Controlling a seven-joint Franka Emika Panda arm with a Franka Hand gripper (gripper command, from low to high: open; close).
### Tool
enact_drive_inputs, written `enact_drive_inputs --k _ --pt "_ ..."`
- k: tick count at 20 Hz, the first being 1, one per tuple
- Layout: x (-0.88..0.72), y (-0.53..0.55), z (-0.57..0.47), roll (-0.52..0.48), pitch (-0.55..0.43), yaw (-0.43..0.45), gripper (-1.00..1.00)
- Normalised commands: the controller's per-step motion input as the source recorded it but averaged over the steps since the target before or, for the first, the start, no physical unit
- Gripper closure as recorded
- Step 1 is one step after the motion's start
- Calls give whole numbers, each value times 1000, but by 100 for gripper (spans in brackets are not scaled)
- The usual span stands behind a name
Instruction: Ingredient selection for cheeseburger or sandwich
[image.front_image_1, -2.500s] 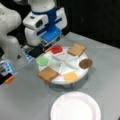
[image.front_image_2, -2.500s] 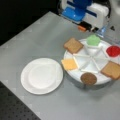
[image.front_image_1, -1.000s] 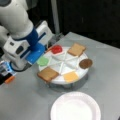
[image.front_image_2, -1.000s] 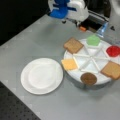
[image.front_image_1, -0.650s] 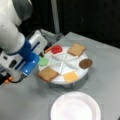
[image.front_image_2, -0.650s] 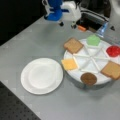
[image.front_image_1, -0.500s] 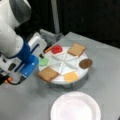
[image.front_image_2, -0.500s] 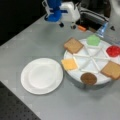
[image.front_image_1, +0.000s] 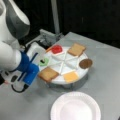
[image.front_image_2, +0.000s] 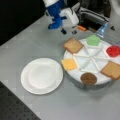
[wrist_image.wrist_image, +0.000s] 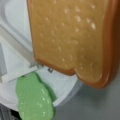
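My jaws (image.front_image_2: 68, 31) hang at a front view's top, just off the divided tray (image.front_image_2: 75, 71), holding nothing — they gape fully open. Nearest is a bread slice (image.front_image_2: 73, 45), filling my wrist view beside the lettuce (wrist_image.wrist_image: 33, 98). It looks light, stiff and slick — I would pinch it across opposite edges. The white plate (image.front_image_2: 41, 75) is bare.

The white-and-blue end effector (image.front_image_2: 68, 31) has been shifted from above the round white divided tray (image.front_image_2: 75, 72) to its table-side rim.
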Motion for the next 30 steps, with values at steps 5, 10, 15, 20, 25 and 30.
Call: enact_drive_inputs --k 5,10,15,20,25,30 --pt "61 -198 -223 242 -108 -7 -100" --pt "129 -96 -157 277 -116 -33 -100" --pt "126 -94 -112 246 -86 -36 -100" --pt "112 -105 -50 231 -58 -25 -100" --pt "128 -91 -13 223 -41 -13 -100" --pt "145 -55 -40 205 -43 -9 -100"
